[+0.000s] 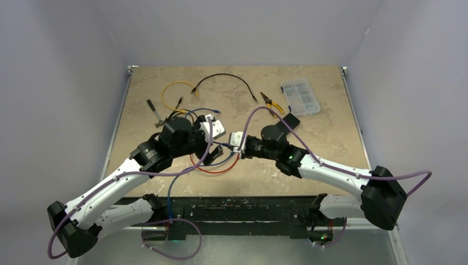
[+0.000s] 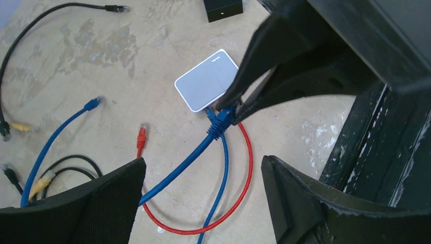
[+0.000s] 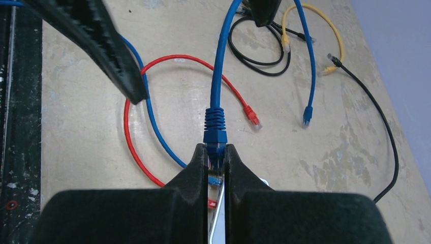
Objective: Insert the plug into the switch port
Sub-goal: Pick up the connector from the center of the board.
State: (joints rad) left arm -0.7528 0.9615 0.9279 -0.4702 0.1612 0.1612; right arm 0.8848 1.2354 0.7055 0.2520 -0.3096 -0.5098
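We see a small white network switch [image 2: 203, 84] lying flat on a mottled tan worktop [image 2: 152, 51], and we place everything else relative to it.

Above the switch's edge that faces the left arm, the right gripper [image 3: 216, 151] has its black fingers [image 3: 193, 170] clamped together on the blue plug [image 3: 215, 134] of a blue network cable [image 3: 218, 66]. The plug points at that edge but is held well above it. Its tip is not inside a port. The cable trails from the plug away from the switch.

The left gripper [image 2: 203, 161] hangs above the worktop on the same side of the switch. Its fingers [image 2: 101, 203] are wide apart and hold nothing (the raised blue cable and cables lying on the worktop show in the gap).

A red cable [image 2: 247, 168] loops just beside the switch on that side, its free plug apart from the switch. A loose blue cable end [image 2: 91, 104] lies on the switch's far side. Farther off that way are a black cable [image 2: 30, 23] and a yellow cable [image 3: 325, 30].

Yellow-handled pliers [image 1: 273, 104] and a clear compartment box [image 1: 301, 96] lie well apart from the switch, towards the far right of the worktop.
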